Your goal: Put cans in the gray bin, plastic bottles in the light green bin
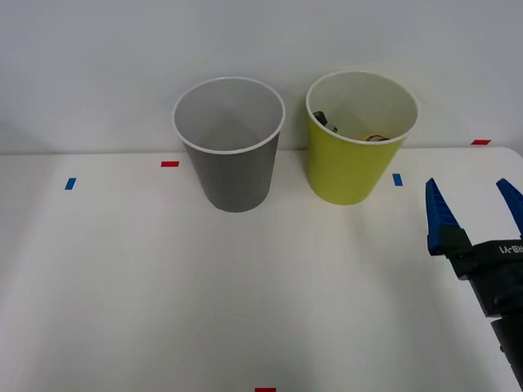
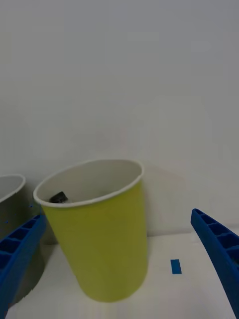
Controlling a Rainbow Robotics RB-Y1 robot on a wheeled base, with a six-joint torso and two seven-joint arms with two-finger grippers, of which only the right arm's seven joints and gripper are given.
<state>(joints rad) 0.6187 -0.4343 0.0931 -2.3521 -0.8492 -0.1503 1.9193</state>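
The gray bin (image 1: 230, 147) stands upright at the back of the white table (image 1: 163, 286), and from the front camera its inside looks bare, with no can to be seen in it. Just to the right of the gray bin, close but not touching, stands the light green bin (image 1: 357, 139). Inside it, low against the wall nearest the gray bin, sits a dark cap (image 1: 319, 118), and a golden-brown scrap (image 1: 376, 137) shows further right; these look like parts of the plastic bottles, already dropped in.

Right of the light green bin and nearer the robot, the right gripper (image 1: 474, 214) hovers over the table with its blue fingers (image 1: 440, 216) spread wide and nothing between them.

No can or bottle lies on the table, so sorting seems near done or waiting on new items. The risk from here is the arm swinging toward the bins and clipping the light green bin's rim, which would likely tip so light a basket and spill the bottles.

The bottles' bodies are hidden by the bin wall, so their number cannot be told. In the wrist camera the gray bin (image 2: 12, 189) is cut off at the edge.
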